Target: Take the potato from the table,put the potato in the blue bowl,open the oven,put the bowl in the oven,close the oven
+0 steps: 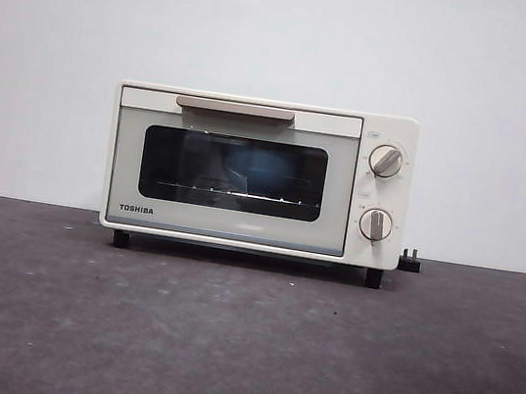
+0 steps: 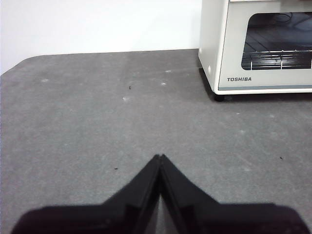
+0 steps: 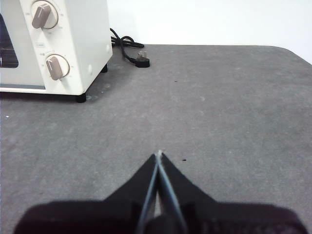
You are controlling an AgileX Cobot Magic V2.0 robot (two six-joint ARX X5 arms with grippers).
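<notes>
The table is filling the lower part of the front view, dark grey and speckled, and the oven is standing on it toward the far edge, about midway between its left and right edges, in front of a white wall. The oven door is sitting shut, its handle running across the top. Through the dark glass a wire rack is showing, and a faint blue shape is glimmering above it; whether that is the bowl or a reflection cannot be told. The potato is not appearing in any view. Two knobs are sitting one above the other on the oven's right panel. The front view is showing the whole oven face but neither arm, and only a black plug peeping out by the right foot. The right wrist view is showing what the front one is hiding: a black cord coiling behind the oven's right side, ending in that plug lying on the table. The left wrist view is taking in the oven's left side and the table's rounded far left corner. The left gripper is hovering above bare table, jaws pressed together, gripping nothing. The right gripper is doing likewise, tips meeting.
</notes>
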